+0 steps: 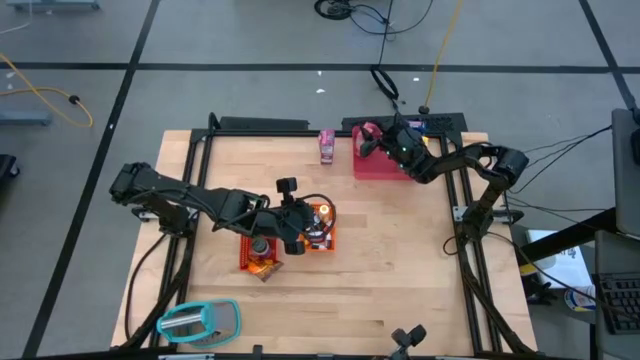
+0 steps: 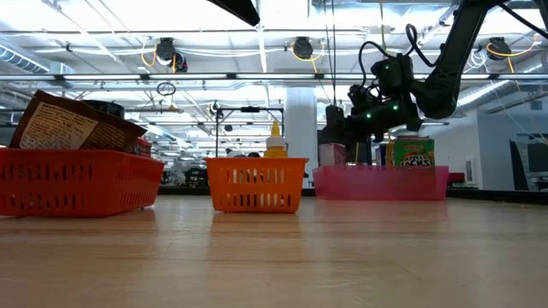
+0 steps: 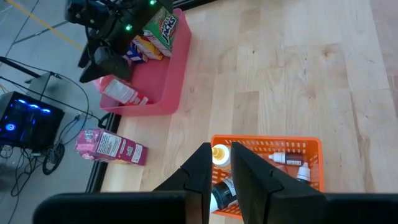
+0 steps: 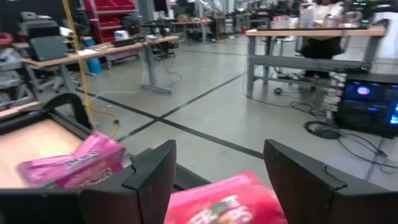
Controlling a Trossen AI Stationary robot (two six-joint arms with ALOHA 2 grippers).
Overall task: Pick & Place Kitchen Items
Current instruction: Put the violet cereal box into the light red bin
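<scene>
Groceries lay scattered over a pale wooden table (image 1: 400, 260) that stood on a grey floor crossed by dark lines, and behind it we saw a long workshop with benches, cables and ceiling lights. A pink carton (image 1: 326, 146) lay on its side at the far edge of the table, just beside a flat pink tray (image 1: 372, 167). In that tray we saw a green box (image 3: 163, 26) and a small bottle (image 3: 122, 92). An orange basket (image 1: 322, 238) near the middle held a yellow-capped bottle (image 2: 275, 140) and some tiny bottles (image 3: 292, 163). Near it stood a red basket (image 2: 77, 180) with a brown packet (image 2: 73, 124) sticking out. A teal-rimmed oval object (image 1: 199, 321) sat at the near left corner.

We found the left gripper (image 3: 219, 163) hanging over the orange basket, its arm stretched in from the left; the fingers were nearly together with only a narrow gap, holding nothing. The right gripper (image 4: 217, 171) hung above the far end of the pink tray, arm bent in from the right, its fingers partly open.
</scene>
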